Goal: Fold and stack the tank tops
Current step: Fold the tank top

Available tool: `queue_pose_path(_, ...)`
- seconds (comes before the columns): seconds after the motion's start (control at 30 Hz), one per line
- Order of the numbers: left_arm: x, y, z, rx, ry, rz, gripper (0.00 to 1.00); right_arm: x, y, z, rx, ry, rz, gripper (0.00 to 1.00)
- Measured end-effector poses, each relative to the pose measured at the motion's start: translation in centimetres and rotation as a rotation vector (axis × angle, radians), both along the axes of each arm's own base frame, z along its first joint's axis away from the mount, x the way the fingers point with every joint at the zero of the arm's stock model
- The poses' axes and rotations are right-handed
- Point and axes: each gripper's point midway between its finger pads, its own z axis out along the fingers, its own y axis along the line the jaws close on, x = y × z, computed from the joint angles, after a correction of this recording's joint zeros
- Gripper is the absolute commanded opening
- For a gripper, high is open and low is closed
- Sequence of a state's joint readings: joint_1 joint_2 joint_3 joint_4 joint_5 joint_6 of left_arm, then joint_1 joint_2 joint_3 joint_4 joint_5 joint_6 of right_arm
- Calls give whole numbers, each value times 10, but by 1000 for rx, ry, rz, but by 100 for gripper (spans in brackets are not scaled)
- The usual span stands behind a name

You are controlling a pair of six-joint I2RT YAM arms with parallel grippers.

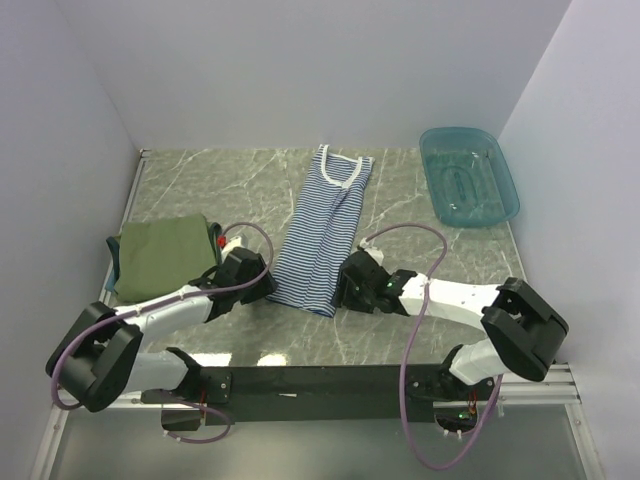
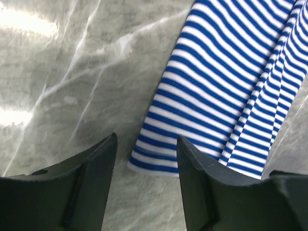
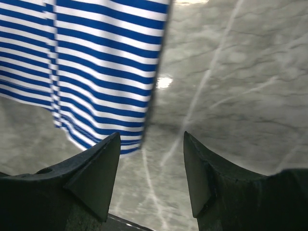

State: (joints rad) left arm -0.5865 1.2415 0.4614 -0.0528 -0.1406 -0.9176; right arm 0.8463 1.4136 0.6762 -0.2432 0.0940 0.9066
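Olive-green folded cloth tank top at 9 o'clock. Left gripper fingers apart, empty, at 7 o'clock hem of navy-and-white striped tank top, flat at centre. Right gripper spread wide, empty, at 5 o'clock hem. Teal plastic basket, 2 o'clock.

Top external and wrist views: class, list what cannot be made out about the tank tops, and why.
1. Top external view: the folded olive-green cloth top shows no graphic; anything beneath it is covered.
2. Left wrist view: frame edges cut off the navy-and-white striped cloth top beyond the left gripper.
3. Right wrist view: same top cut off past the right gripper; neckline out of frame.
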Motion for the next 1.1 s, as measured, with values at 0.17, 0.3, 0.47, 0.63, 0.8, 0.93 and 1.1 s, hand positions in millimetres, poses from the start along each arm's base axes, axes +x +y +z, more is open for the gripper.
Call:
queue_pose_path(0.17,9,-4,-2,-9,-26,7,50,-5,10,-4,49,-8,-37,62)
queue_pose_path(0.3,15,-7,-3,-20,-45,11,43,-6,17,-5,77,-12,-61,60)
queue_pose_path(0.47,15,-11,-5,-29,-58,6,35,-8,29,-6,103,-18,-66,51)
queue_pose_path(0.63,8,-20,-8,-32,-64,-17,24,-10,37,-10,125,-15,-72,32)
queue_pose_path(0.8,-1,-29,-9,-44,-65,-43,15,-13,31,-15,130,-18,-94,6)
queue_pose_path(0.93,-15,-33,-9,-63,-57,-64,1,-21,20,-15,103,-11,-88,0)
queue_pose_path(1.1,-53,-45,-8,-79,-8,-144,1,-42,0,-14,34,6,-49,0)
